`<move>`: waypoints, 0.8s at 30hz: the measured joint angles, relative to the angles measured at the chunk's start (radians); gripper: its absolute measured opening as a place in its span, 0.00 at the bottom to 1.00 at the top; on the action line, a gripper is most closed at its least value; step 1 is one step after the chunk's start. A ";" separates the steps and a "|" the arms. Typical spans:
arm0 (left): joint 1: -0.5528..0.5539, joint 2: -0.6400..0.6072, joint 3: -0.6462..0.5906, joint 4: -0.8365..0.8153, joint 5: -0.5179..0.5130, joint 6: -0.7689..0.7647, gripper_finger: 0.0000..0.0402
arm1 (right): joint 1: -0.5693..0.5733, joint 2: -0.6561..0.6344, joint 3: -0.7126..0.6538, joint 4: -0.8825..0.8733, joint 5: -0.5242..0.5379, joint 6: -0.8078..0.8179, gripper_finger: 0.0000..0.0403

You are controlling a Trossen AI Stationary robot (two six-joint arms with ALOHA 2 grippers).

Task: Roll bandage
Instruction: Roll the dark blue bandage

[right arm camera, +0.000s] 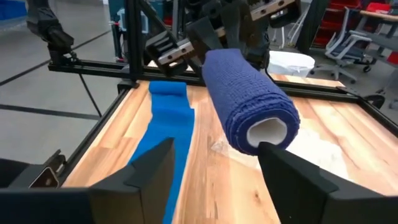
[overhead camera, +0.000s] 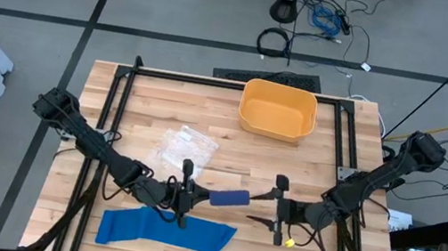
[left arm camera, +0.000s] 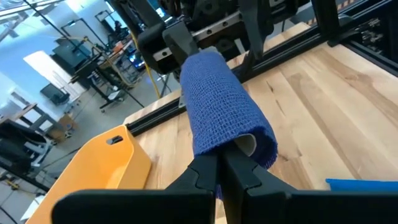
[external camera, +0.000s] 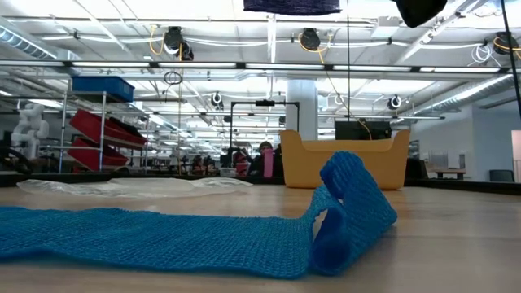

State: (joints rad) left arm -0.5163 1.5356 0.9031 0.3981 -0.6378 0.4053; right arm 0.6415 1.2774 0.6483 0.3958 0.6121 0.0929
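The bandage roll [overhead camera: 228, 199] is held above the tabletop [overhead camera: 325, 173], a separate blue strip lying flat near the front edge. Pinched at one end only by the clenched left gripper [overhead camera: 187, 194], it could sag or unwind. The right gripper [overhead camera: 279, 214] is part open, level at the roll's free end.
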 joint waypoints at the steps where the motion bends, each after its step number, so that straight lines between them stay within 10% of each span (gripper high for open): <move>1: 0.000 0.000 0.000 0.000 0.000 0.000 0.01 | 0.000 0.000 0.000 0.006 0.003 -0.002 0.56; 24: 0.010 -0.001 0.000 -0.008 0.010 -0.035 0.01 | 0.001 0.000 0.000 0.058 0.092 -0.029 0.47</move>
State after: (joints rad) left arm -0.5061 1.5349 0.9031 0.3896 -0.6281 0.3706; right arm 0.6426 1.2774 0.6483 0.4534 0.7041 0.0643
